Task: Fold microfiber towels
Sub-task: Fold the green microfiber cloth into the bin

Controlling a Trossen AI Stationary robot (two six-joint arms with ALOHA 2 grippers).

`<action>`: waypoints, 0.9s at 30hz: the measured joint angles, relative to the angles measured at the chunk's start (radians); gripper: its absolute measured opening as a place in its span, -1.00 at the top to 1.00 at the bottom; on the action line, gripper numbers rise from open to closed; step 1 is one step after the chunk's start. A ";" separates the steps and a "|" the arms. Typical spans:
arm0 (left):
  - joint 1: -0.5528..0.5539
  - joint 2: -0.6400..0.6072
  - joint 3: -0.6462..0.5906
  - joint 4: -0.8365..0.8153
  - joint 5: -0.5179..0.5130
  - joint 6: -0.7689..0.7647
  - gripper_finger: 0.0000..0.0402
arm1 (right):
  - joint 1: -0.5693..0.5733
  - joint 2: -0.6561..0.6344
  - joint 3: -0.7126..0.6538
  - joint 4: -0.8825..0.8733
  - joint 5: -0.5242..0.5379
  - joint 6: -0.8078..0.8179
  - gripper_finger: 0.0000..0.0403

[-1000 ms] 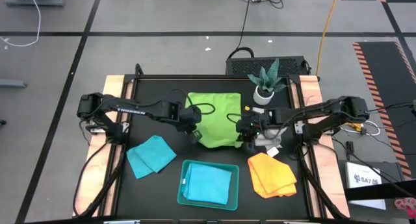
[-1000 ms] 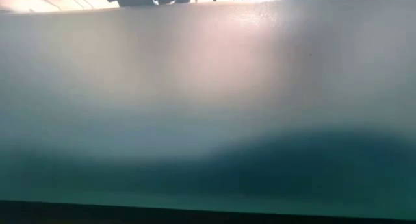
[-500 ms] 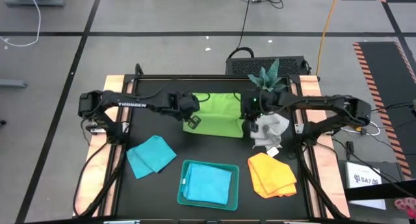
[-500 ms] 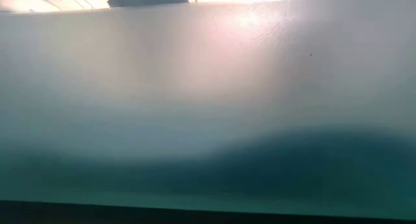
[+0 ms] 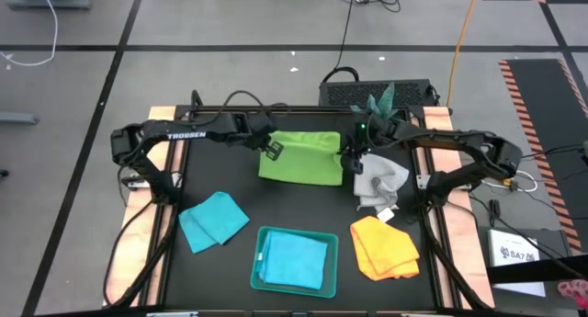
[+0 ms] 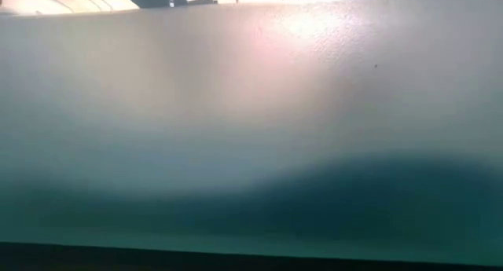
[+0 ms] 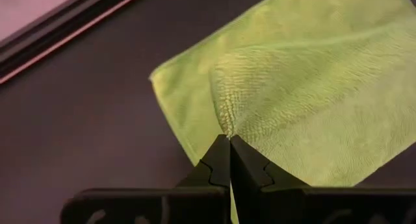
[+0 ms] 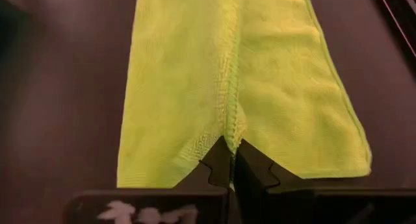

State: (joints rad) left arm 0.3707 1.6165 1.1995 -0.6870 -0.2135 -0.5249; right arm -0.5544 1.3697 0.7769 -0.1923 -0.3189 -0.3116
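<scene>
Both our claws pinch lime green towel (image 5: 300, 158): left claw (image 5: 273, 150), right claw (image 5: 348, 157) clamp opposite corners, so edge folds evenly over far half on table (image 5: 211, 179)

lime towel (image 5: 300, 157) folded, table rear | blue towel (image 5: 213, 220) front-left | orange towel (image 5: 384, 247) front-right

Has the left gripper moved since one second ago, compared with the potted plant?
Yes. The left gripper, shut on the green towel, went toward the table's far edge, closer to the potted plant's row.
</scene>
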 joint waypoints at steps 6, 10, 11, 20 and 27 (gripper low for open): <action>0.046 0.000 -0.042 0.017 0.036 0.000 1.00 | -0.042 0.043 0.000 0.054 -0.001 -0.015 1.00; 0.058 0.000 -0.116 0.106 0.097 -0.001 0.99 | -0.048 0.055 0.000 0.055 0.004 -0.025 1.00; 0.058 0.000 -0.131 0.129 0.095 -0.001 0.97 | -0.048 0.056 0.000 0.055 0.009 -0.027 1.00; 0.096 0.000 -0.150 0.227 -0.027 0.086 0.61 | -0.051 0.056 0.000 0.093 0.086 -0.022 0.81; 0.130 0.000 -0.150 0.227 -0.025 0.106 0.31 | -0.051 0.056 0.000 0.162 0.159 -0.001 0.56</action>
State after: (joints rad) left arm 0.5004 1.6167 1.0500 -0.4604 -0.2382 -0.4191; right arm -0.6052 1.4258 0.7769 -0.0301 -0.1601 -0.3129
